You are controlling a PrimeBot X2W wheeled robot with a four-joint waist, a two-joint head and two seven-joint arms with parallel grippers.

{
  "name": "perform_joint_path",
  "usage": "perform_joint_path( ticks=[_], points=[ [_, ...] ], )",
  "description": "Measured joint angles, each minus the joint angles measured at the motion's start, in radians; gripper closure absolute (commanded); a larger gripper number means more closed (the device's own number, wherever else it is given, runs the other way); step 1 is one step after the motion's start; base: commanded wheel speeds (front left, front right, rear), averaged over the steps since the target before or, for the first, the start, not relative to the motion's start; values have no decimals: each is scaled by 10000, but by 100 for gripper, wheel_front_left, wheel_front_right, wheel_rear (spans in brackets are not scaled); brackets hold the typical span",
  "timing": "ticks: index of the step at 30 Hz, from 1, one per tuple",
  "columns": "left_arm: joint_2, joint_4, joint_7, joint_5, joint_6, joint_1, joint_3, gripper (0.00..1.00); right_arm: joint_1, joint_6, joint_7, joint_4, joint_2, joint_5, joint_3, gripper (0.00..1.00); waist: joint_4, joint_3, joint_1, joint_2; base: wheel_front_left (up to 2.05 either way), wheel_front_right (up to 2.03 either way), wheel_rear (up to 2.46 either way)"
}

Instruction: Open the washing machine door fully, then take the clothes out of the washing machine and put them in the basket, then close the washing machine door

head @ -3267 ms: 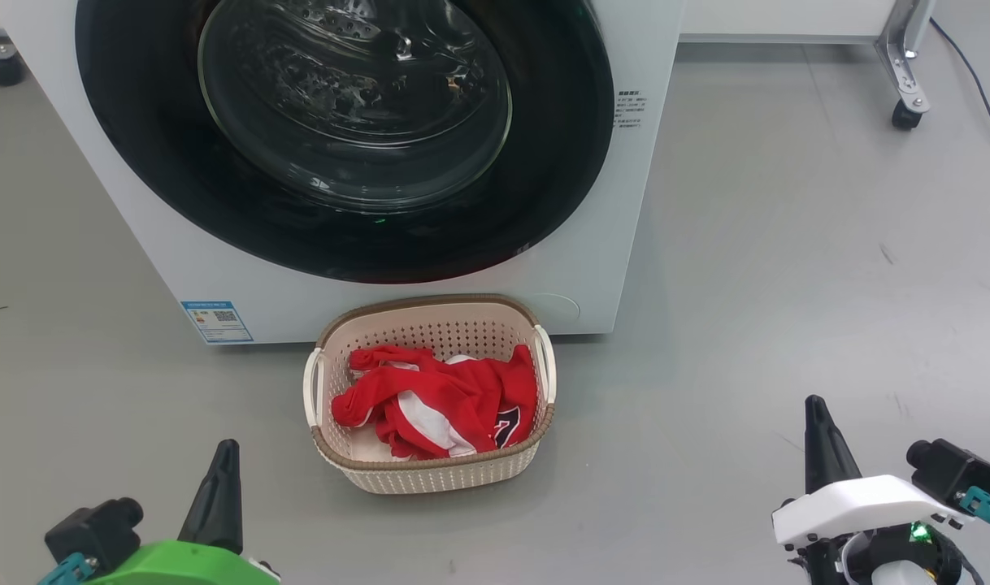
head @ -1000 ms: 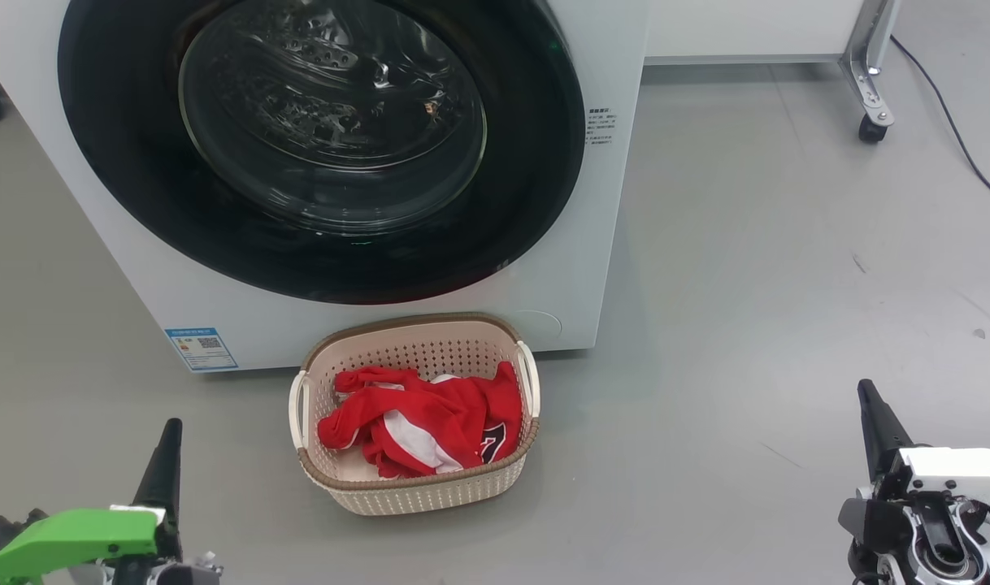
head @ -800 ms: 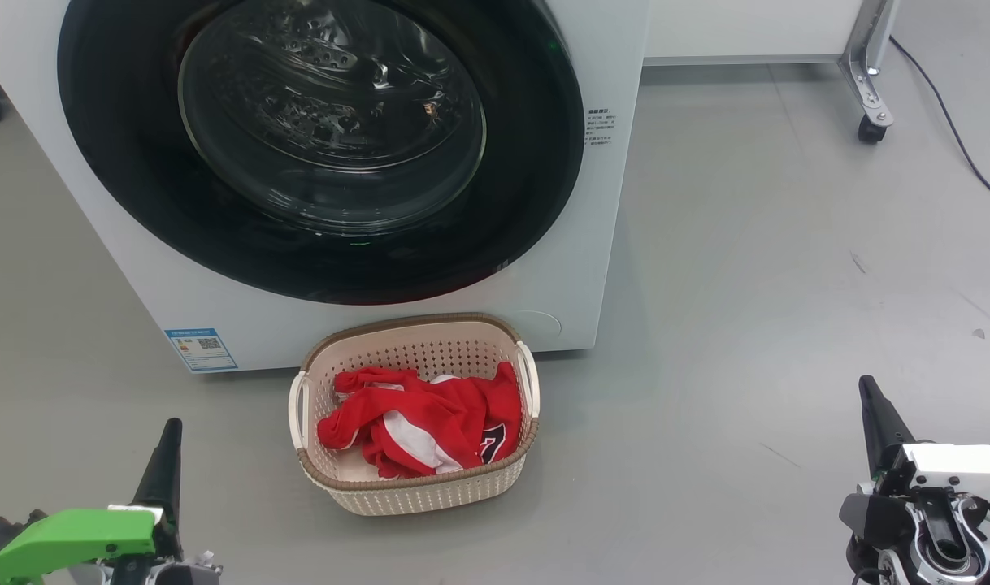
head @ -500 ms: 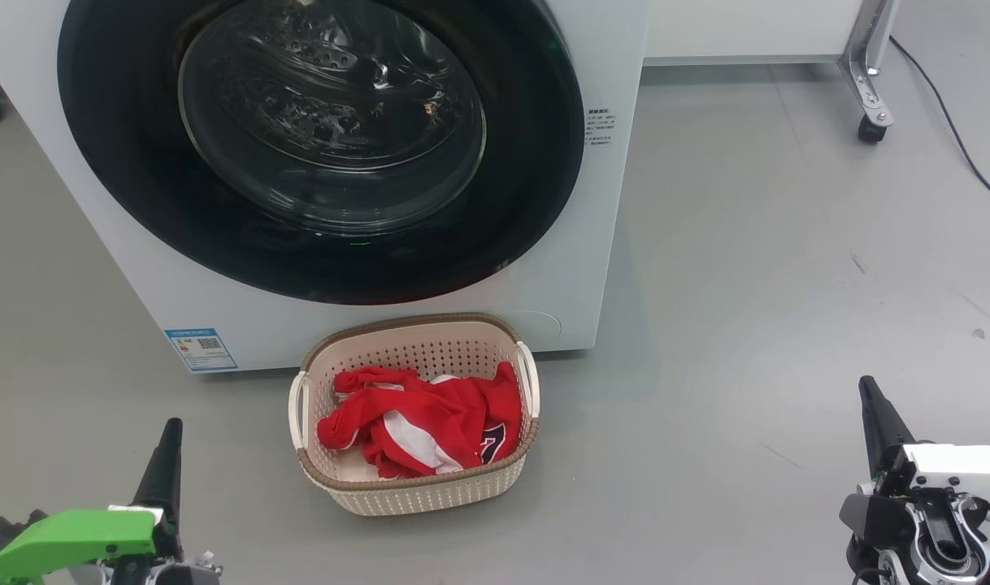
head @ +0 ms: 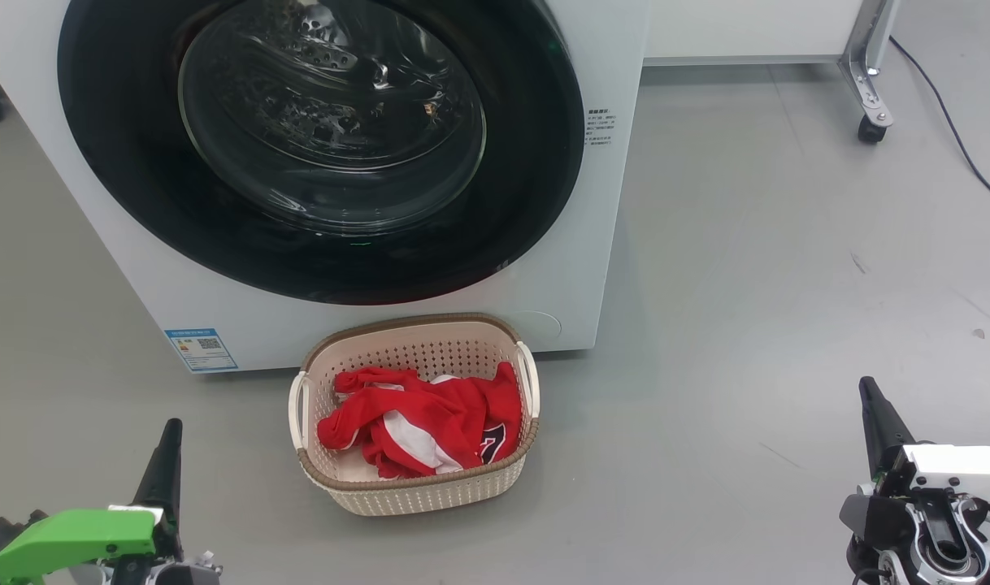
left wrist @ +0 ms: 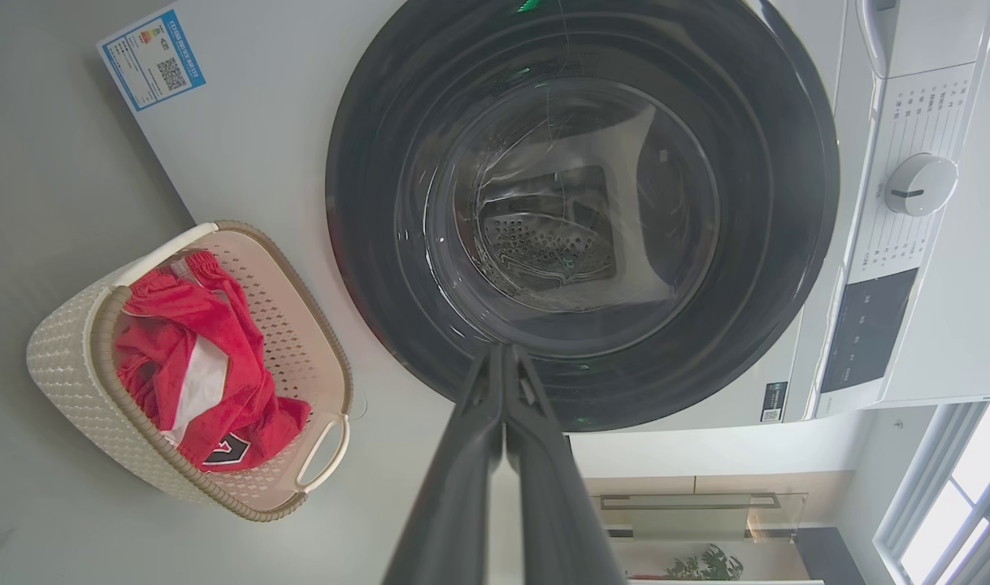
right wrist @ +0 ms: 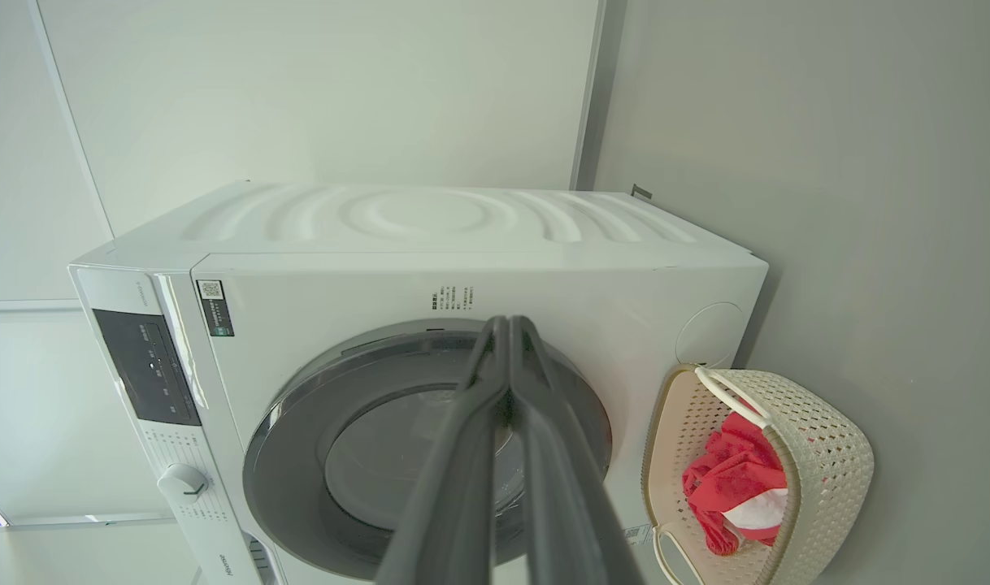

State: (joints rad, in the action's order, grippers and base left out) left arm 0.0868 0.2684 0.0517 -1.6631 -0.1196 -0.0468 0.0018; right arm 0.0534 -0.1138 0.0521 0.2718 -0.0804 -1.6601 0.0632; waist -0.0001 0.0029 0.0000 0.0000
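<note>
Task seemingly done, clothes point(head: 430, 422) lying in the basket point(head: 418, 496), washing machine door point(head: 324, 146) shut; left gripper point(head: 170, 445) and right gripper point(head: 871, 404) are idling, fingers closed, empty.

Bright, even, diffuse light; all views sharp. The washing machine door point(head: 324, 146) carries pale reflections in its glass. The washing machine point(head: 576, 276) casts a soft shadow on the floor point(head: 788, 244) toward three o'clock. In the left wrist view a window point(left wrist: 962, 496) at five o'clock is blown out; straight edges bow.
</note>
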Motion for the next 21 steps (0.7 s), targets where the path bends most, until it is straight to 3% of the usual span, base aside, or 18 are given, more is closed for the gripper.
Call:
perform_joint_path(
  ticks=[21],
  points=[
    [-6, 67, 0, 0, -2, -17, 19, 100, 5, -27, 2, 48, 2, 0, 15, 100, 0, -2, 0, 0, 0, 0, 0]
  ],
)
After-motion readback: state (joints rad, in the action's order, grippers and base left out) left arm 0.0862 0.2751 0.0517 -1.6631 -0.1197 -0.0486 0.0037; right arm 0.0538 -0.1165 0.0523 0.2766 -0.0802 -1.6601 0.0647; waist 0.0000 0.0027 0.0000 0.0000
